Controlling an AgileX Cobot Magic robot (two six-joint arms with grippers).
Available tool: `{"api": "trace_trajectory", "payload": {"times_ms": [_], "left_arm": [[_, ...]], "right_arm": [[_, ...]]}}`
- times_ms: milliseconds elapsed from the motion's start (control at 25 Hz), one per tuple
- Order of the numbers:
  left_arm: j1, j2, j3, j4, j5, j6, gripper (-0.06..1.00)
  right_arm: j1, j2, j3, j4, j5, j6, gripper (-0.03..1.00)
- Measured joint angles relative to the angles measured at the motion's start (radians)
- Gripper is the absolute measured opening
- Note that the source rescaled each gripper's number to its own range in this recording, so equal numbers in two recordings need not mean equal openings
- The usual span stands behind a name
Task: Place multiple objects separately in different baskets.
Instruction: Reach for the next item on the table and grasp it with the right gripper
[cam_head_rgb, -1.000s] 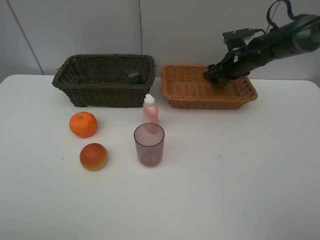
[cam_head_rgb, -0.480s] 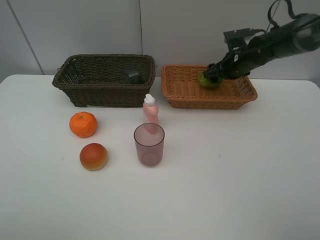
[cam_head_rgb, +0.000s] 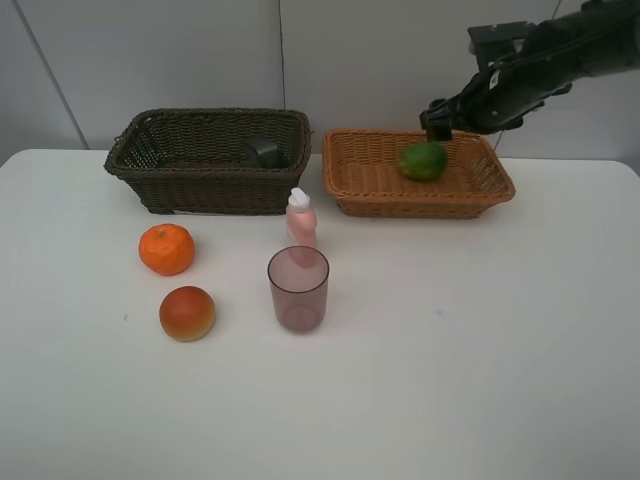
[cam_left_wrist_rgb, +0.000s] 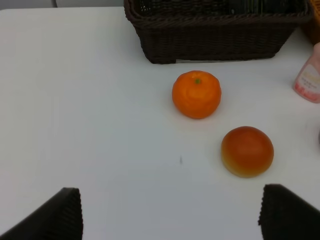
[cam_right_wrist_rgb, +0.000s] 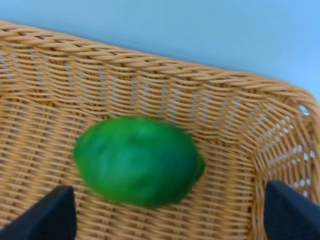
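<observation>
The green fruit (cam_head_rgb: 423, 160) (cam_right_wrist_rgb: 139, 161) lies in the light orange-tan basket (cam_head_rgb: 345, 190) (cam_right_wrist_rgb: 150, 90). My right gripper (cam_head_rgb: 437, 122) (cam_right_wrist_rgb: 170, 212) hangs open just above it, not touching it. A dark pump bottle (cam_head_rgb: 264, 151) lies in the dark brown basket (cam_head_rgb: 130, 150) (cam_left_wrist_rgb: 215, 35). On the table stand the orange tangerine (cam_head_rgb: 166, 249) (cam_left_wrist_rgb: 196, 94), the red-orange fruit (cam_head_rgb: 187, 313) (cam_left_wrist_rgb: 247, 151), the purple cup (cam_head_rgb: 298, 289) and the pink bottle (cam_head_rgb: 301, 222) (cam_left_wrist_rgb: 308, 77). My left gripper (cam_left_wrist_rgb: 172, 215) is open and empty over the table, short of the two fruits.
The two baskets sit side by side at the back of the white table (cam_head_rgb: 450, 350), close to the grey wall. The pink bottle stands right behind the cup. The left arm does not show in the exterior view.
My right gripper has lifted up and back out of the light basket, uncovering the green fruit, which now lies free in it. Nothing else has moved.
</observation>
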Motion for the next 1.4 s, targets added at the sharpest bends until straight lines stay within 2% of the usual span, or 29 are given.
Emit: {"api": "trace_trajectory", "payload": {"times_ms": [240,560,920,1200,1400], "left_arm": [[0.000,0.000,0.000,0.000,0.000,0.000,0.92],[0.000,0.000,0.000,0.000,0.000,0.000,0.92],[0.000,0.000,0.000,0.000,0.000,0.000,0.92],[0.000,0.000,0.000,0.000,0.000,0.000,0.92],[0.000,0.000,0.000,0.000,0.000,0.000,0.92]], "right_arm": [[0.015,-0.093,0.000,0.001,0.075,0.000,0.78],[0.074,-0.169,0.000,0.024,0.230,0.000,0.78],[0.202,-0.194,0.000,0.059,0.375,-0.059,0.78],[0.350,-0.194,0.000,0.080,0.403,-0.064,0.78],[0.418,-0.194,-0.018,0.129,0.409,-0.066,0.78]]}}
